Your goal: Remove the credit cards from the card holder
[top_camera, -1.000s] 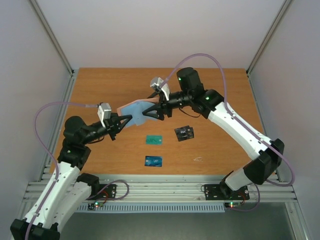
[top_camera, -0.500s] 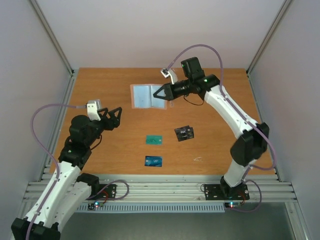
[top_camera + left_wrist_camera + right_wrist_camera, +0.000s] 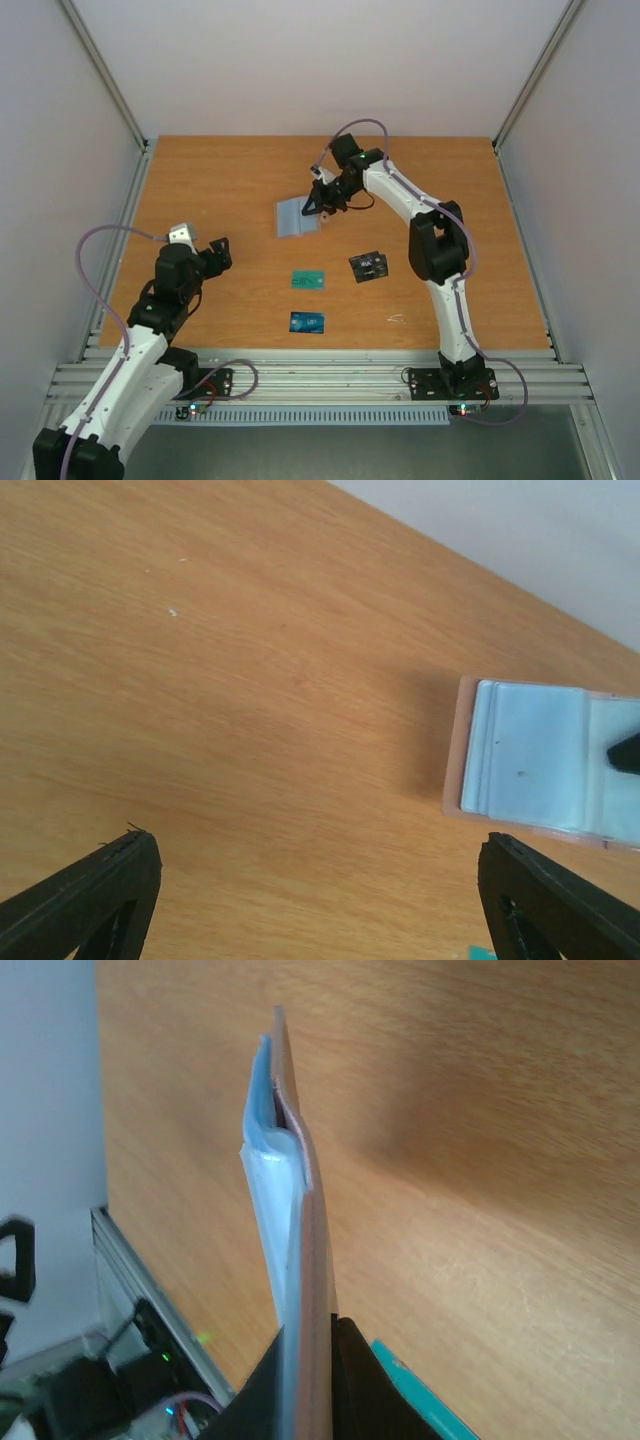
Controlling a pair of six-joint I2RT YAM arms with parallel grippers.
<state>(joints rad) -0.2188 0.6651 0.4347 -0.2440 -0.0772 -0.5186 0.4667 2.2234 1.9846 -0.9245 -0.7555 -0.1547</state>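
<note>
The card holder [image 3: 294,219] hangs open just above the table behind the middle, its light blue-grey inside facing up. My right gripper [image 3: 316,205] is shut on its right edge. In the right wrist view the card holder [image 3: 290,1200] stands edge-on, pinched between the two black fingers of the right gripper [image 3: 308,1365]. Four credit cards lie flat on the table: one green [image 3: 308,280], two overlapping black [image 3: 369,265] and one dark blue [image 3: 307,322]. My left gripper [image 3: 216,254] is open and holds nothing, well left of the holder. Its wrist view shows the card holder [image 3: 535,755] far off.
The wooden table [image 3: 200,190] has a metal rail [image 3: 130,215] along its left side and white walls behind. A small pale scrap [image 3: 396,319] lies near the front right. The green card's corner [image 3: 425,1392] shows beside my right fingers.
My left gripper let go of the holder, opened wide and drew back to the near left. My right gripper closed on the holder and now carries it alone, slightly nearer than before.
</note>
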